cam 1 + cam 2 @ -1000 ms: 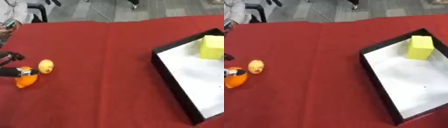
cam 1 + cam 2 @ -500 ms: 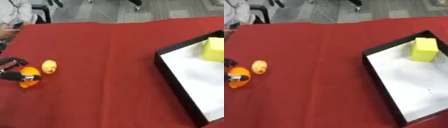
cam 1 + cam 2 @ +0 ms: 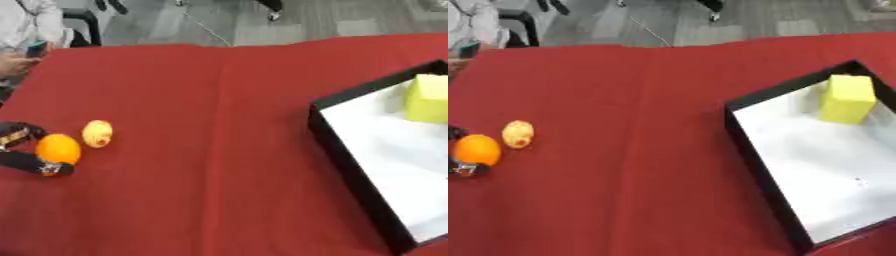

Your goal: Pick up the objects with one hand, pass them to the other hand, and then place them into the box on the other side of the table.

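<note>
My left hand (image 3: 24, 150): at the left edge of the left eye view, low on the table, my black fingers curled round the round orange fruit (image 3: 58, 149) from above and below (only the fingers show, the palm is cut off by the edge).
Orange fruit: held between those fingers, down at the level of the red cloth; whether it rests on the cloth or is just off it I cannot tell.
Small pale yellow egg-shaped fruit with a reddish spot (image 3: 97, 133): lying on the cloth just beside the orange one, on the side toward the middle of the table, apart from my fingers.
Shallow black-walled box with a white floor (image 3: 756, 148): on my right side of the table, well apart from both fruits, set askew to the table edge.
Bright yellow rectangular block (image 3: 848, 98): standing upright inside the box, near its far corner.
Red tablecloth (image 3: 219, 125): covers the whole table, with a faint fold running from the far edge toward me.
My right hand: shows in neither view.
</note>
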